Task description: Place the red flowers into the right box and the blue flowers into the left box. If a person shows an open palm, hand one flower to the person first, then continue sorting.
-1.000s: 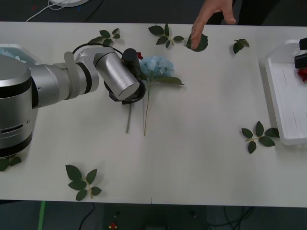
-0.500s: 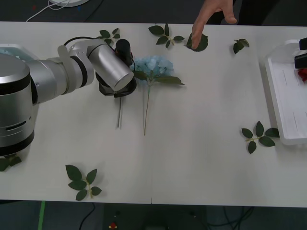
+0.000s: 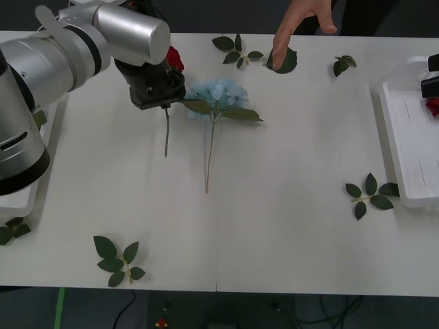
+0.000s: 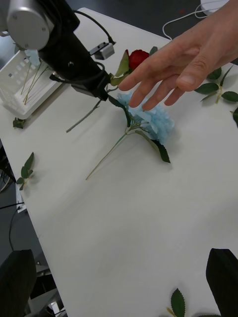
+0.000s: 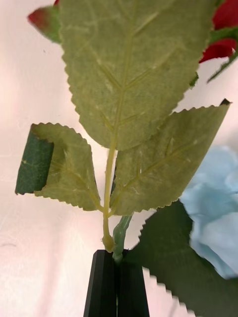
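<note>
At the upper left of the front view, the left gripper [image 3: 164, 103] has its black jaws clamped on the thin green stem of a deep-red artificial rose [image 3: 174, 59], its stem hanging above the white counter [image 3: 288, 226]. A pale-blue fluffy hydrangea [image 3: 218, 94] lies on the counter just right of it. The right gripper's [image 4: 119, 285] jaws stand apart.

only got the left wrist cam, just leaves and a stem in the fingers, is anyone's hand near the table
Observer: Yes. A person's hand reaches over the far edge, open in the air above the table, to the right of the left gripper, which is shut on the red rose.
Operator: and where's my right arm
Observer: The right gripper waits open at the right box.
</note>
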Controlling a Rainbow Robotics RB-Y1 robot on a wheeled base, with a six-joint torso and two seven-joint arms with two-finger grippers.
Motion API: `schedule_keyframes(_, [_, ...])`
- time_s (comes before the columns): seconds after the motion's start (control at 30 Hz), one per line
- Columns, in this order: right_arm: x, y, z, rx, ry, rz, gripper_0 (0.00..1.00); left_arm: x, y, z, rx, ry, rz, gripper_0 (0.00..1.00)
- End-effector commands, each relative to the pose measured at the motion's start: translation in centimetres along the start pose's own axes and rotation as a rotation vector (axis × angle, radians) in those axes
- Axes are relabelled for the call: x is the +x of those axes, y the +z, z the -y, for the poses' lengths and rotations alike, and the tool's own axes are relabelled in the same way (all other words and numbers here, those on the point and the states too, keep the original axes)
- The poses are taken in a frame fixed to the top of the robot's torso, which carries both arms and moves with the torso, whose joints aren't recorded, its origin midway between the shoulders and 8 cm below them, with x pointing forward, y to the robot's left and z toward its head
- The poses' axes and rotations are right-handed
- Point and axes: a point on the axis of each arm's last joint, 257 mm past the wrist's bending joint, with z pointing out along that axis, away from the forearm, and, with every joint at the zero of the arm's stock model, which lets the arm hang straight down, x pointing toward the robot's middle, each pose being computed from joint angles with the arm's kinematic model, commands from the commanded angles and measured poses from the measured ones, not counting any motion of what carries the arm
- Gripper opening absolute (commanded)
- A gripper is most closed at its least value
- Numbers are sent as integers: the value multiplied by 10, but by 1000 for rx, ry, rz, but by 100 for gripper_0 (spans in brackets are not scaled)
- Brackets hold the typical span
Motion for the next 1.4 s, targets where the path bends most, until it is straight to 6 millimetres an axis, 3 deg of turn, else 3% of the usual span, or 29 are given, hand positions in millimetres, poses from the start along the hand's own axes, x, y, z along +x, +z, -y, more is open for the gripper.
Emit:
schedule_keyframes(0.03, [-9, -9, 1, 17, -48, 16, 100, -63, -88, 4, 108, 32, 37, 0])
schedule_keyframes(0.33, [-9, -9, 1, 17, -48, 16, 100, -86, -185, -13, 317, 77, -10, 0])
schedule_keyframes(0.5, [-9, -9, 1, 17, -48, 16, 100, -90, -224, -21, 450, 157, 3, 0])
schedule_keyframes(0.7, [-9, -9, 1, 17, -48, 16, 100, -90, -263, -10, 639, 275, 48, 0])
schedule_keyframes(0.9, [-9, -9, 1, 17, -48, 16, 100, -71, -287, 22, 935, 402, 102, 0])
schedule_keyframes(1.07, [-9, -9, 1, 17, -48, 16, 100, -44, -303, 45, 1194, 506, 162, 0])
schedule_keyframes(1.13, [-9, -9, 1, 17, -48, 16, 100, -36, -306, 48, 1244, 547, 190, 0])
schedule_keyframes(1.17, [17, 1, 3, -3, 7, -19, 100, -33, -310, 50, 1271, 574, 208, 0])
schedule_keyframes(1.4, [13, 2, -11, -55, 32, -2, 100, 10, -339, 66, 1537, 638, 244, 0])
